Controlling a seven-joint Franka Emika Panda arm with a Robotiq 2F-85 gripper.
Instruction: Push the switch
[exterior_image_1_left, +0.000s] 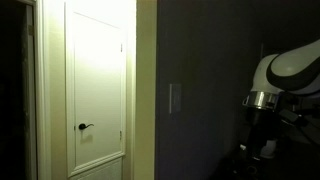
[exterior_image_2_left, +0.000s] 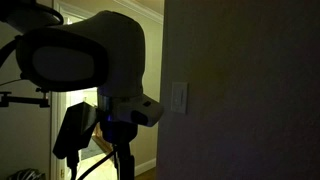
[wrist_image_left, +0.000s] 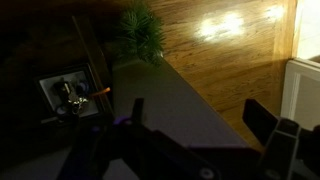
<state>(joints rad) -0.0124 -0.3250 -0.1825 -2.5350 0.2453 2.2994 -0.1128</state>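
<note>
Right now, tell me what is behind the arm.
A lit doorway with white trim shows past the arm in an exterior view; the arm covers most of it. The switch stands clear beside it.

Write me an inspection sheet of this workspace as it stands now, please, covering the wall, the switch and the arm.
Surface: dark wall, dimly lit, bare apart from the switch.
Job's things: switch, a pale upright plate on the wall, seen in both exterior views; nothing touches it.
Clutter: green plant on the wood floor; a dark boxy item, too dim to identify.
End effector: fingers spread apart in the wrist view, holding nothing; the arm stands clear of the switch.
Cables: black cables show by the arm in the second exterior view.
Surroundings: lit white door with a black handle, beside the dark wall.
</note>
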